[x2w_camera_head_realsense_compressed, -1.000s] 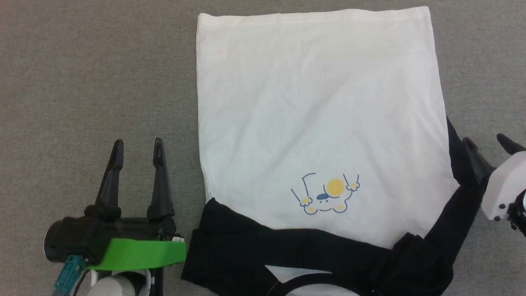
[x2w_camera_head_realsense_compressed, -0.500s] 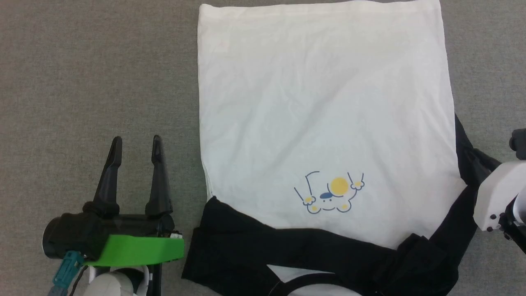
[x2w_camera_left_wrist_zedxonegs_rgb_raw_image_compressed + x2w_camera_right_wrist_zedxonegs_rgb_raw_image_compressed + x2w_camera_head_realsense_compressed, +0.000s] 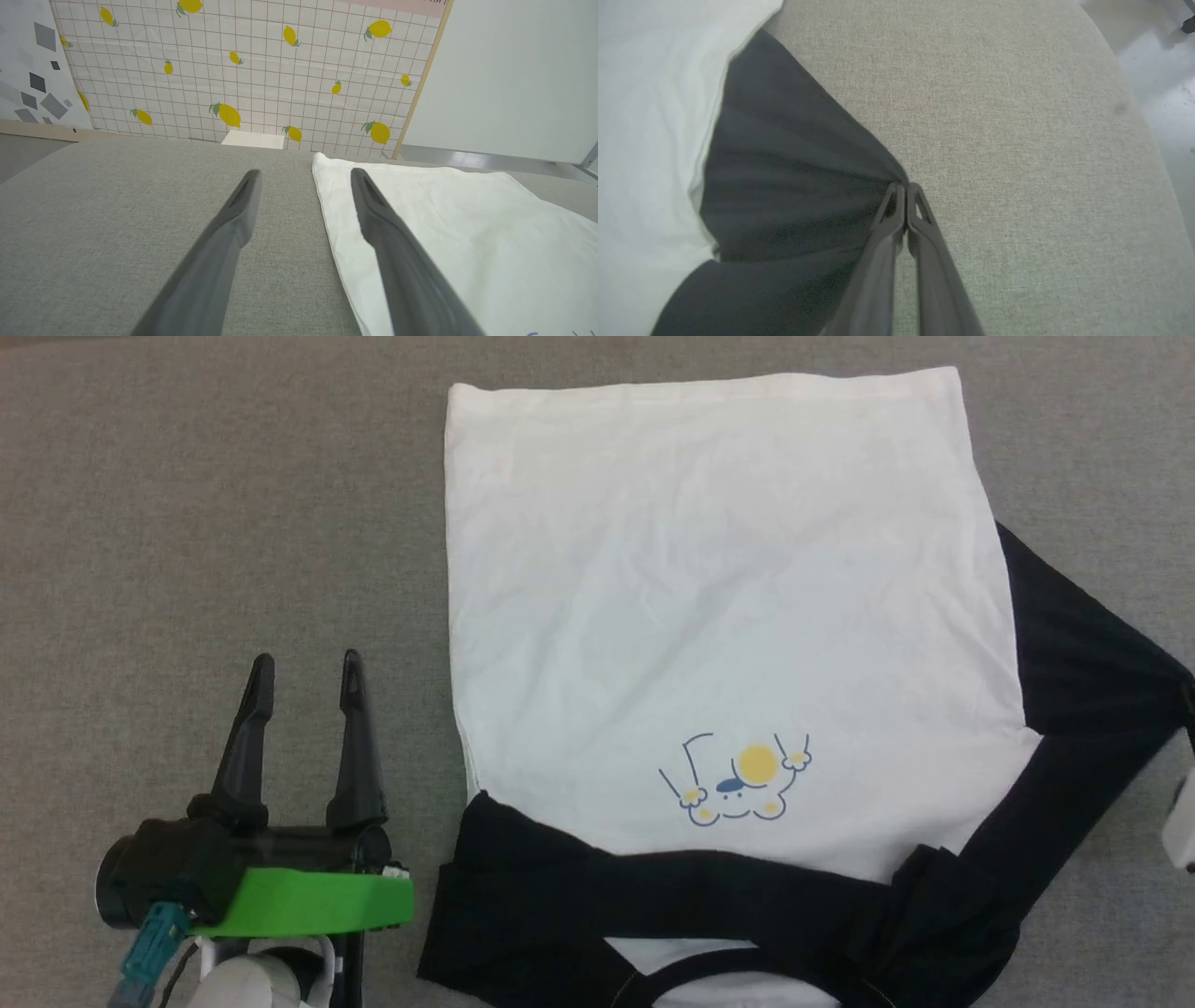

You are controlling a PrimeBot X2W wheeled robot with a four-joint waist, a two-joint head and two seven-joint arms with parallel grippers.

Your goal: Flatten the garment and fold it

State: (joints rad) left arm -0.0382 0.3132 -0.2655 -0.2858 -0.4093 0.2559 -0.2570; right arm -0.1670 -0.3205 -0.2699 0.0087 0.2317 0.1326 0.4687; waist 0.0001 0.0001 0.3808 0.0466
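The light is bright and even in every view. Shadows are soft and faint. In the head view the white part of the garment (image 3: 709, 569) is so bright that its wrinkles hardly show, and the black sleeve (image 3: 1074, 653) is one dark patch. In the right wrist view that sleeve looks smeared and grainy. In the left wrist view the left gripper (image 3: 304, 171) has fuzzy fingers (image 3: 210, 270) low down, and the grid lines on the wall (image 3: 261, 70) bend a little

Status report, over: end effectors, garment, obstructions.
Left end effector open, beside the garment. Right end effector shut on black sleeve, drawn taut sideways. Other sleeve folded across the near end. Nothing seen in the way.
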